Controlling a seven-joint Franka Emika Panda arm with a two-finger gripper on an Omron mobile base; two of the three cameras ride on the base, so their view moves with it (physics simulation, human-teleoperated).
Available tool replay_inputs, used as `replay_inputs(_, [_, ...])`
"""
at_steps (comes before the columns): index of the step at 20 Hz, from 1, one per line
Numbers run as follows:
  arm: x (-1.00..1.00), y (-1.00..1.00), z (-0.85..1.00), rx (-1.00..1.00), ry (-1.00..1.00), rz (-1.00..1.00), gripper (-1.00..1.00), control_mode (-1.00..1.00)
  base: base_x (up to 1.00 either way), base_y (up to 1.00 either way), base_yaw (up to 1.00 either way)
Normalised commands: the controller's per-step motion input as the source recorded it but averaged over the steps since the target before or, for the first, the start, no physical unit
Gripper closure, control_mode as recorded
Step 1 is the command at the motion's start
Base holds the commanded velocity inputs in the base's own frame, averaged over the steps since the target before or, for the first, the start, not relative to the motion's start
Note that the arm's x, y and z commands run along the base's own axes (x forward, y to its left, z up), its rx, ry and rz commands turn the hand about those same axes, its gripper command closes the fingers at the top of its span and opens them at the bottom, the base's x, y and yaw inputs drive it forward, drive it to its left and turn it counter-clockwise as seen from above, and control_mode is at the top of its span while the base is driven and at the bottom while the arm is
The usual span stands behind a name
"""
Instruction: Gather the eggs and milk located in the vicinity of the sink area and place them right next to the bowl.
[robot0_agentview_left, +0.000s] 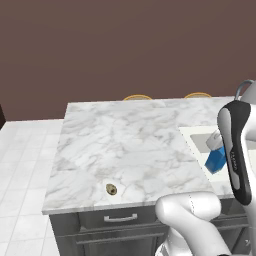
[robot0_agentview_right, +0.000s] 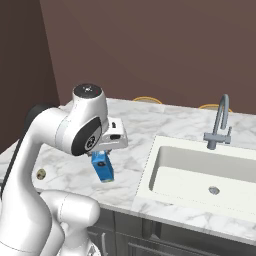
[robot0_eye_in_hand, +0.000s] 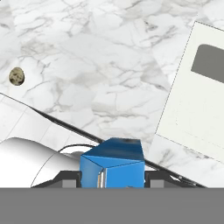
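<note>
The jaws are pinching the small blue gabled milk carton (robot0_eye_in_hand: 112, 165) from either side, the dark fingertips pressed against its flanks in the hand view. The two-finger gripper (robot0_agentview_right: 101, 159) carries the carton clear of the worktop, hanging tilted below the hand in the right base view, so it is in the air and resting on nothing. In the left base view the carton (robot0_agentview_left: 216, 160) shows beside the arm's dark forearm, over the counter edge of the basin.

Beneath it lies the white-and-grey veined marble island counter (robot0_agentview_left: 125, 145). Just to one side is the large off-white rectangular sink (robot0_agentview_right: 200, 172) with its tall thin grey faucet (robot0_agentview_right: 220, 122). Well apart, near the counter's front edge, sits the tiny mottled tan-olive egg (robot0_agentview_left: 111, 189), also seen in the hand view (robot0_eye_in_hand: 16, 76) (it is small enough to be brushed off by a careless sweep). No bowl can be made out on the counter here.

My judgement is that the carry is under way and the egg is not yet collected. The tilt is the chief risk: a carton held near its top could swing or slip if the arm moves sharply. Set down while tilted, it would likely tip over.
</note>
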Motion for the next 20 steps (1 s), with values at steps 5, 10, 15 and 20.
replay_inputs(5, [0.00, 0.00, 0.00, 0.00, 0.00, 0.00, 1.00, -1.00, 0.00, 0.00, 0.00])
replay_inputs(10, [0.00, 0.00, 0.00, 0.00, 0.00, 0.00, 1.00, -1.00, 0.00, 0.00, 0.00])
replay_inputs(15, [0.00, 0.00, 0.00, 0.00, 0.00, 0.00, 1.00, 1.00, -0.28, -0.01, 0.00])
replay_inputs(20, [0.00, 0.00, 0.00, 0.00, 0.00, 0.00, 1.00, 1.00, -0.53, -0.46, -0.10])
